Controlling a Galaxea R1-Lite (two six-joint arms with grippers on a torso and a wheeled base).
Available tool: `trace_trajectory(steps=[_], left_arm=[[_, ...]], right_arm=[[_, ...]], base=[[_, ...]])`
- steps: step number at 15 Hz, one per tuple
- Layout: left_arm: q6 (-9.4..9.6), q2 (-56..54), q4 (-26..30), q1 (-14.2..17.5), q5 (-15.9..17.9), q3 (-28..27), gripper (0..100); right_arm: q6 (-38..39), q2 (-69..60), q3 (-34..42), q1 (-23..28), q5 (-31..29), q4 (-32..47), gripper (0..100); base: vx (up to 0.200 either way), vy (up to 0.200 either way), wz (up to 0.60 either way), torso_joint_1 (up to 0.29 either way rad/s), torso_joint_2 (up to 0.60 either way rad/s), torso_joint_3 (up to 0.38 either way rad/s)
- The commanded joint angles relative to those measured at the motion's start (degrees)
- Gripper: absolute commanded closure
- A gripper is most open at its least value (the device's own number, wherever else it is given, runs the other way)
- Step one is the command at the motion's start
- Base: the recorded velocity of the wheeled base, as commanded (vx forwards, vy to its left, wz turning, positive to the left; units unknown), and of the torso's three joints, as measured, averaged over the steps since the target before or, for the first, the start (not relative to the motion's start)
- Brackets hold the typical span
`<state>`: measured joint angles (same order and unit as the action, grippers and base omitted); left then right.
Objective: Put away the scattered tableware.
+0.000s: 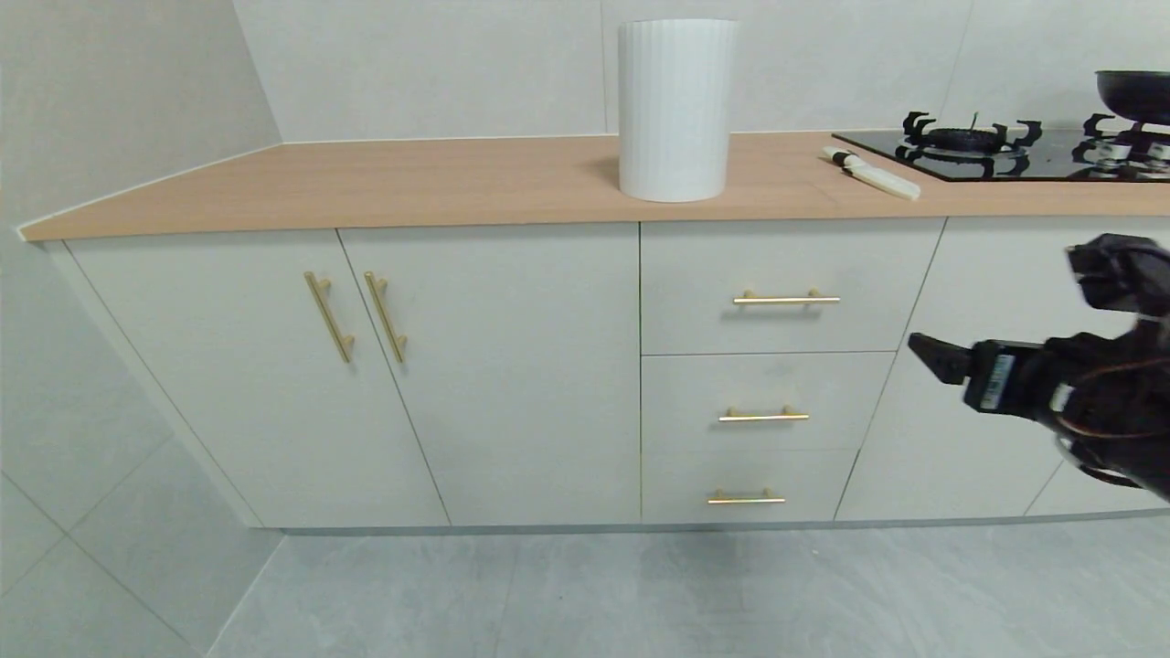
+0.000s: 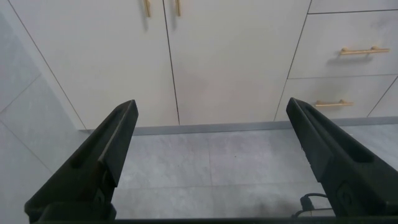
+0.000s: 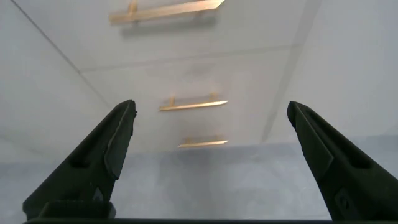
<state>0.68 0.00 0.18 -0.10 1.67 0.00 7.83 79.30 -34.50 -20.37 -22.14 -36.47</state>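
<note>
The right gripper has its two dark fingers spread wide with nothing between them. It touches nothing and hangs in front of the stack of three drawers, about level with the middle drawer's gold handle. In the head view it reaches in from the right, its tip just off the right edge of the middle drawer front. The left gripper is spread just as wide and is also empty. It is held low over the grey tiled floor, facing the foot of the double cabinet doors. The task's thing, a pale knife-like utensil, lies flat on the wooden countertop — well above the right gripper and apart from it, over the right end of the drawer stack. It lies at a slant just beside the near left corner of the black hob, though whether the two touch I cannot tell. A tall white ribbed canister stands upright on the countertop to the utensil's left, and a dark pan sits on the far right burner.
</note>
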Motion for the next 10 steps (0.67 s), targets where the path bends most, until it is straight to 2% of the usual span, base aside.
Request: trace_trajectory(steps=[1,3,4,7,10], left_arm=[[0.02,0.0,0.0,0.0,0.0,0.0,0],[0.02,0.0,0.0,0.0,0.0,0.0,0],[0.02,0.1,0.0,0.0,0.0,0.0,0],[0.02,0.0,0.0,0.0,0.0,0.0,0],[0.02,0.0,0.0,0.0,0.0,0.0,0]], right_arm=[[-7.7,-27.8,12.6,0.9,-4.6,5.5,0],[-8.8,-39.0,13.1,4.5,-7.1,15.8,0],[-9.0,-43.9,13.1,8.3,-6.9,20.9,0],[-10.8,-56.9,13.4,14.8,-6.5,34.0,0],[-11.4,-66.0,13.9,18.8,-6.0,41.7,0]], base=[[0.0,0.0,0.0,0.0,0.0,0.0],[0.0,0.0,0.0,0.0,0.0,0.0],[0.0,0.0,0.0,0.0,0.0,0.0],[0.0,0.0,0.0,0.0,0.0,0.0],[0.0,0.0,0.0,0.0,0.0,0.0]])
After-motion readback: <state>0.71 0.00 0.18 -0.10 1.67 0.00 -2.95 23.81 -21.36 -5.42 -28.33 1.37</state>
